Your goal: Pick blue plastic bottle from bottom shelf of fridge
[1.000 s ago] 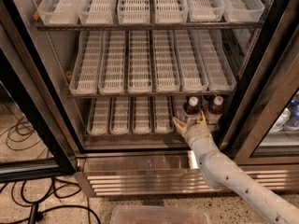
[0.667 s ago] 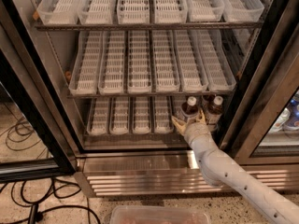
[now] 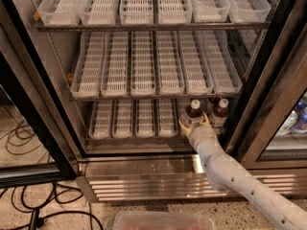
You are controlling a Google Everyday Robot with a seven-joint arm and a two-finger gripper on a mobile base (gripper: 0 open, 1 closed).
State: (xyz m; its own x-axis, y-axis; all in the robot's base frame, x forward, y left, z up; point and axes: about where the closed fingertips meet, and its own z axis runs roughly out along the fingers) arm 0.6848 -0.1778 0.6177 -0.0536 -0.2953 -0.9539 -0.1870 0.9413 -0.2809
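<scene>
The blue plastic bottle, white cap, dark liquid and pale label, stands at the right end of the bottom shelf of the fridge. My gripper reaches in from the lower right at the shelf's front edge. It is open, with one finger on each side of the bottle's lower body. I cannot tell whether the fingers touch the bottle. The bottle's base is hidden behind the gripper.
A similar white-capped bottle with a reddish-brown label stands just right of the gripper. Two upper racks of white lane trays hang above. The black door frame is close on the right. Cables lie on the floor at left. A clear container sits below.
My gripper has closed partway, so its fingers now flank the bottle more closely. The bottle between them has shifted slightly left.
</scene>
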